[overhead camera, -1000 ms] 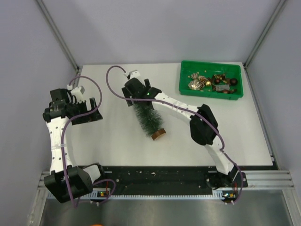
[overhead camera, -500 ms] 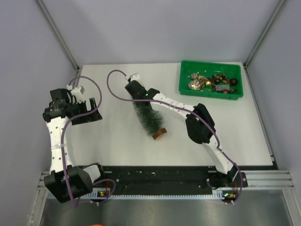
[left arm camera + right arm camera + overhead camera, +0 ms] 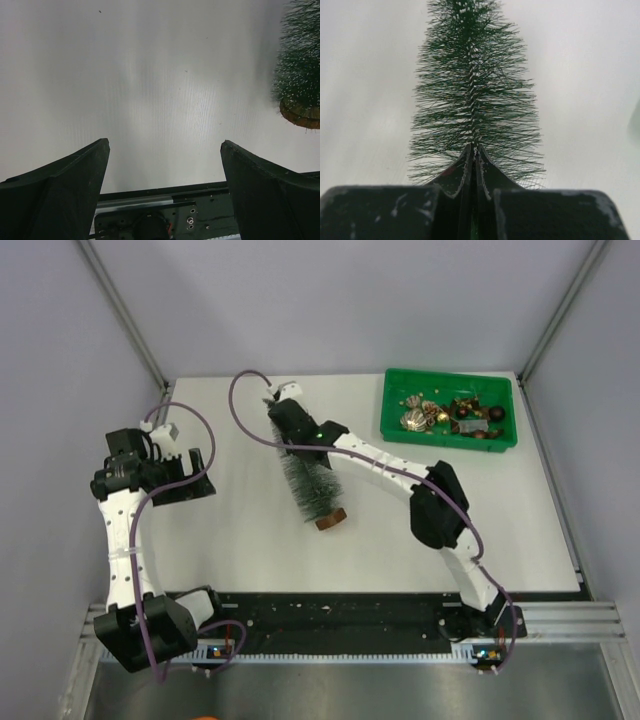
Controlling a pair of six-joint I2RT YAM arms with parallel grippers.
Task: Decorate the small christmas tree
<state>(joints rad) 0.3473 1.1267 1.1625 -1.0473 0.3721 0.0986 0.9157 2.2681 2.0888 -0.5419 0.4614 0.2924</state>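
Green bottle-brush cone tree with brown wooden disc base [image 3: 310, 488]: centre of frame, tilted over white counter [image 3: 240, 540].
Right tool [image 3: 472, 155]: clamped on the tree's stem.
Left tool [image 3: 165, 144]: jaws spread, holding nothing, left of frame.

Green tray [image 3: 450, 385] of ornaments [image 3: 450, 418] — far-right corner of white table [image 3: 240, 540].

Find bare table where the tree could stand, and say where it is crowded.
Bare: between the left fingers and the small christmas tree; the near-right corner, before the green tray. Crowded: the tray itself, full of ornaments.
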